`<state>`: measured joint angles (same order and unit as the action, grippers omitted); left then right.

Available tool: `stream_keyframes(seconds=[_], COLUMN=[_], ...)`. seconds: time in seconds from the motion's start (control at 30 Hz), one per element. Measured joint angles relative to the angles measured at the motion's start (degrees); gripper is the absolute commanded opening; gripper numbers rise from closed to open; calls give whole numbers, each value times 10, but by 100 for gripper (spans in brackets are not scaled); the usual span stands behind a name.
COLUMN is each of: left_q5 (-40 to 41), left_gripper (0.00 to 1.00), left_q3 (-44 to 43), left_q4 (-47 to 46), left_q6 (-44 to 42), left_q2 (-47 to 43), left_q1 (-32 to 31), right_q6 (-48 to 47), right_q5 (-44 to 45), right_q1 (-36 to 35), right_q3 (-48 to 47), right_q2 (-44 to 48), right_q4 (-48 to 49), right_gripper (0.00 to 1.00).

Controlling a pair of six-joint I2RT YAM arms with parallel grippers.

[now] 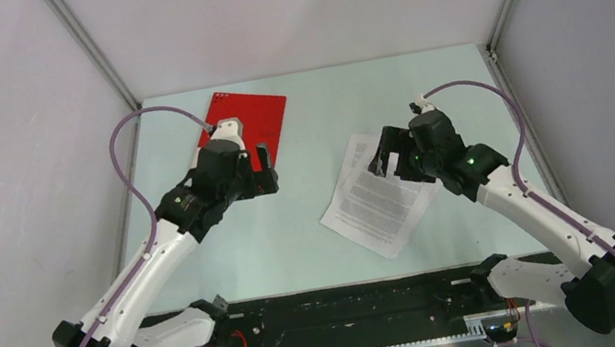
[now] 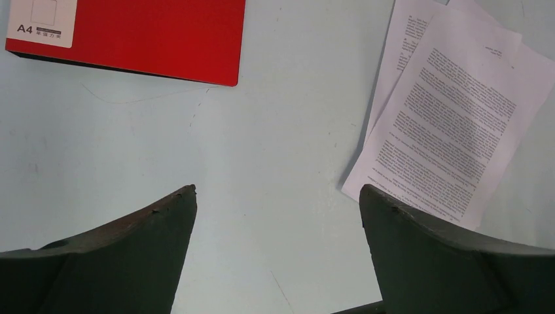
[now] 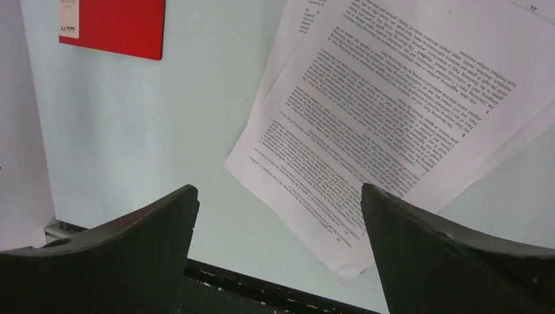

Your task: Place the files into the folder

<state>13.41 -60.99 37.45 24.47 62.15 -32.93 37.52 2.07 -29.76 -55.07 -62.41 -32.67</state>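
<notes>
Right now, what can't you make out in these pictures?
- Folder: top view, the left arm covers its near end; it lies shut, so the inside is hidden.
- Label: left wrist view, cut by the top edge; print under "A4" too small.
- Files: wording too small to read in every view; sheet count unclear, and the right tool hides the far corner from above.

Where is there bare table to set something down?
Bare: the wide strip of pale table between the flat red folder and the white printed paper sheets, running down to the black rail; also the far right corner behind the sheets. Crowded: right middle, with fanned sheets under the right gripper.
</notes>
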Motion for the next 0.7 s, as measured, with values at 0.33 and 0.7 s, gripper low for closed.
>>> stream_keyframes(seconds=[0.33, 0.7], left_q5=[-2, -33], left_gripper=[100, 100], left_q3=[0, 0], left_q4=[0, 0], left_q6=[1, 12], left_q2=[-1, 6], left_q1=[7, 70], right_q6=[7, 31], right_q5=[-6, -16], right_q1=[-45, -176], right_q3=[0, -134], right_q2=[-39, -295], right_q4=[32, 109], right_gripper=[99, 100])
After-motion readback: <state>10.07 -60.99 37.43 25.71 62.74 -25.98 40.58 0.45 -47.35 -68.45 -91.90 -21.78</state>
